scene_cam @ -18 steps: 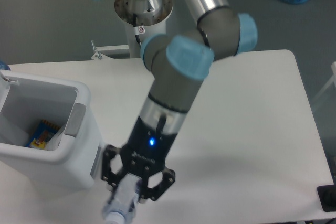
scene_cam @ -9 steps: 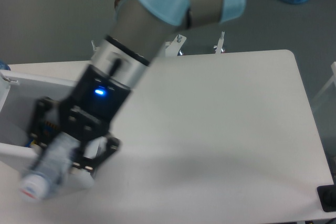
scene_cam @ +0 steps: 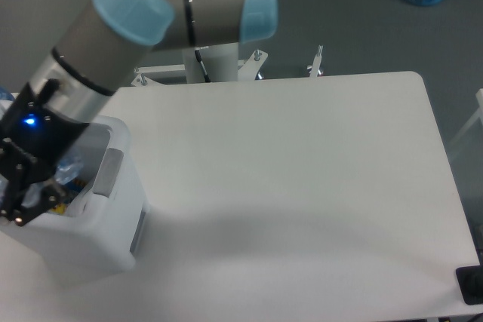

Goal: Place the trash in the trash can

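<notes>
At the left edge of the frame, the gripper (scene_cam: 26, 186) hangs over the open mouth of the trash can (scene_cam: 113, 186), its dark fingers low at the rim; a pale blue-tinted shape between them, near the can's inner wall, appears to be the crushed bottle (scene_cam: 69, 165), though it is largely hidden. Whether the jaws are closed on it or have already parted cannot be told from this angle.

The step in hand looks like the release. Done well, it would mean letting go only with the bottle wholly inside the rim line, not overhanging the near wall, then lifting straight up so the fingers clear the can's edge without tipping it; the can stands close to the table's (scene_cam: 302, 186) left border.

The bottle sits just inside the can's opening, directly beside and slightly right of the fingers, in the upper part of the bin. A small bright-coloured scrap shows deeper inside, beside the gripper. The crumpled wrapper is not visible anywhere on the white tabletop, which fills the centre and right of the frame
</notes>
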